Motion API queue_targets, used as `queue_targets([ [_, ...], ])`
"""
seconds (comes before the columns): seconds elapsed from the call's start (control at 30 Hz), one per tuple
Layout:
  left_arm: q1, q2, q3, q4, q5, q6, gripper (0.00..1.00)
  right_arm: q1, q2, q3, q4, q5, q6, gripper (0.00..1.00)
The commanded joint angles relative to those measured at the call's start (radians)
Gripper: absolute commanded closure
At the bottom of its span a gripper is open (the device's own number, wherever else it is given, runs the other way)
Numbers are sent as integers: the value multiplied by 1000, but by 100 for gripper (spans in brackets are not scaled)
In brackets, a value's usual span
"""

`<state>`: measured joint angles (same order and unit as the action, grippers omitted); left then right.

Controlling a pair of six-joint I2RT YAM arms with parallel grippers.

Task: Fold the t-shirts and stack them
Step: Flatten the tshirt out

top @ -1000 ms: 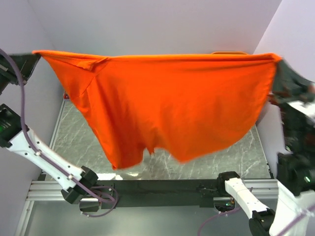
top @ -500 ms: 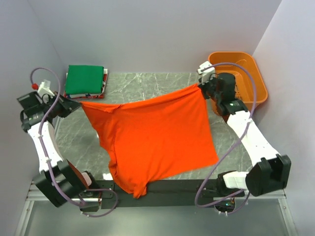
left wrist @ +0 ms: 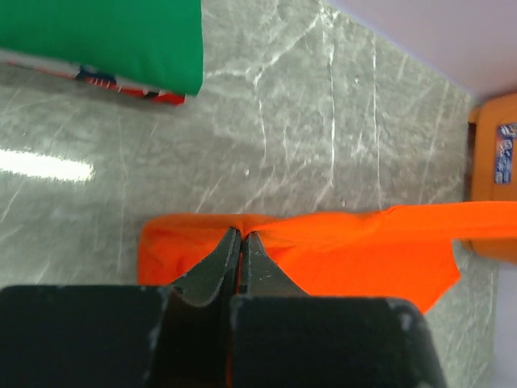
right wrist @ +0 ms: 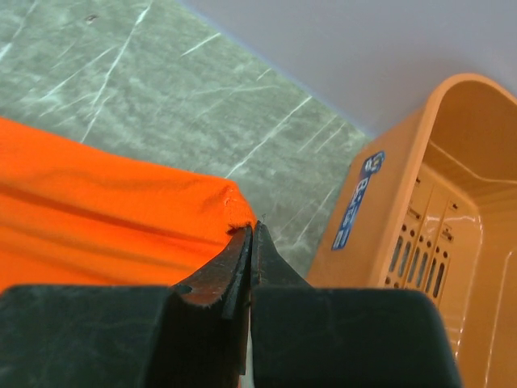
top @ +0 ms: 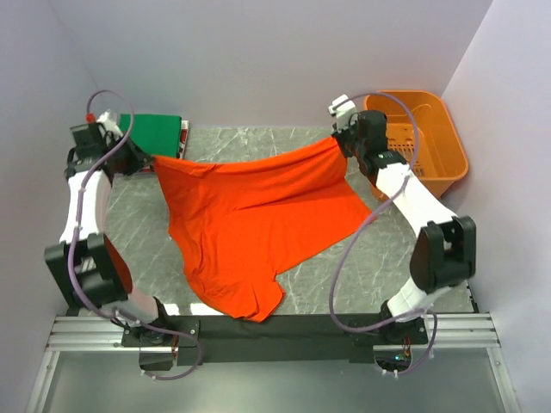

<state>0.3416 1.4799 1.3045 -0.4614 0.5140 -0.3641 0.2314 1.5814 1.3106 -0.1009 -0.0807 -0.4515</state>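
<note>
I had the left gripper (top: pixel 148 160) at ten o'clock and the right gripper (top: pixel 340 139) at one o'clock each pinching a corner of the orange t-shirt (top: pixel 250 219), holding its top edge up above the table (top: pixel 392 254).

On my feed left arm (top: pixel 83 202) and right arm (top: pixel 411 200) are white link shells on black joint housings, a mauve cable (top: pixel 334 288) looped along each; left gripper (left wrist: pixel 242 236) and right gripper (right wrist: pixel 251 230) matte black, tapered, edges scuffed
</note>
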Motion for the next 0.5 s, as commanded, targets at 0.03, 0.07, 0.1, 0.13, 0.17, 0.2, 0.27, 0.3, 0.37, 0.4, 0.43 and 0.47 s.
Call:
queue_targets([
  [0.03,-59,114,119,12,-138,-88,99,-4,113,156,-2,42,-16,100],
  [0.07,-65,152,152,6,-170,-104,99,-6,136,176,-19,47,-19,100],
  [0.1,-69,169,166,4,-181,-139,99,-4,158,212,-25,55,-16,100],
  [0.13,-73,184,177,7,-198,-160,99,-4,198,229,-29,59,-15,100],
  [0.17,-72,215,194,16,-207,-177,99,-7,218,249,-37,62,-15,100],
  [0.2,-72,232,209,18,-213,-197,99,-7,239,271,-42,67,-15,100],
  [0.27,-73,278,258,12,-224,-214,99,-7,305,341,-65,73,-12,100],
  [0.3,-73,292,275,10,-230,-226,99,-7,330,370,-78,76,-10,100],
  [0.37,-75,316,321,6,-241,-236,99,-9,400,456,-114,79,-10,100],
  [0.4,-76,318,331,4,-247,-240,99,-7,445,510,-126,79,-13,100],
  [0.43,-81,319,335,7,-247,-240,99,-7,465,538,-138,79,-13,100],
  [0.47,-84,313,335,4,-250,-239,99,-7,488,565,-157,97,-10,100],
])
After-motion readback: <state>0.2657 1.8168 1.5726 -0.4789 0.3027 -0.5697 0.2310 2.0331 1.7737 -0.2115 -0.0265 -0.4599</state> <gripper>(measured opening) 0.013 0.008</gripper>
